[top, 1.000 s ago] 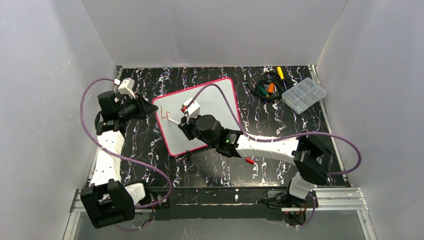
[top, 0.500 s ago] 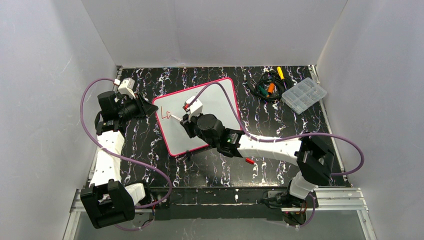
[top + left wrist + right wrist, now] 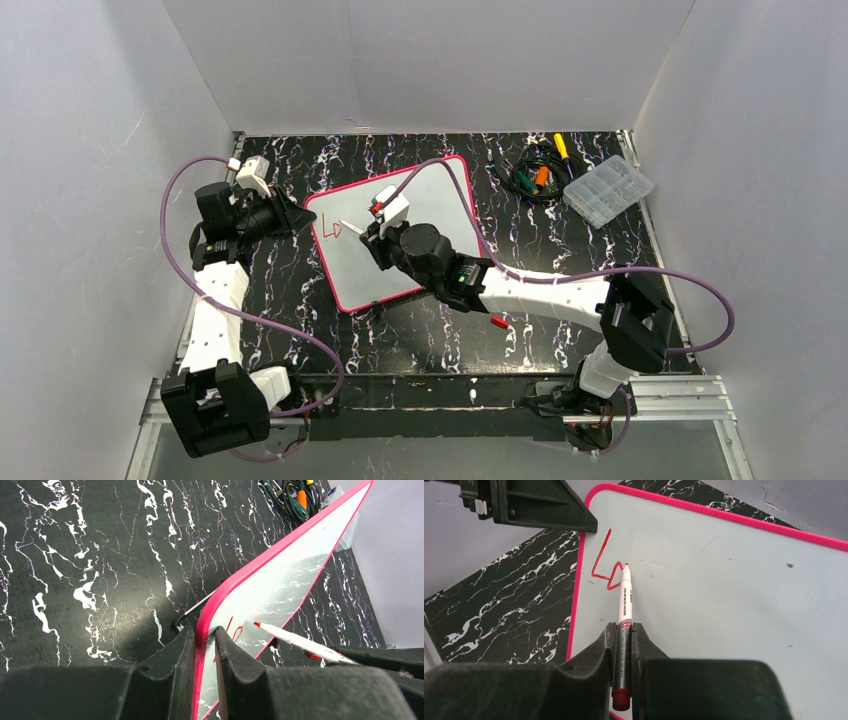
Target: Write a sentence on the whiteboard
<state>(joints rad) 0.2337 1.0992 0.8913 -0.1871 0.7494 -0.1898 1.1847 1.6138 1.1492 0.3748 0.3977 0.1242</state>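
Red-tipped marker (image 3: 625, 600) tight in right gripper (image 3: 624, 628), whiteboard (image 3: 724, 580) rim tight in left gripper (image 3: 205, 631), sentence (image 3: 600, 555) partly behind tip.

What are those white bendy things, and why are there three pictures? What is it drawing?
Those are two robot arms, bolted at the near edge of a black marbled table. The wide picture comes from a camera up high, looking down on both. The other two come from small cameras on the wrists, very close up. The left hand pinches the pink rim of the whiteboard, probably to steady it. The right hand grips a red marker, its tip at the board beside the first red strokes: an L and a bit more. Far right lie a clear plastic box and a bundle of cables.
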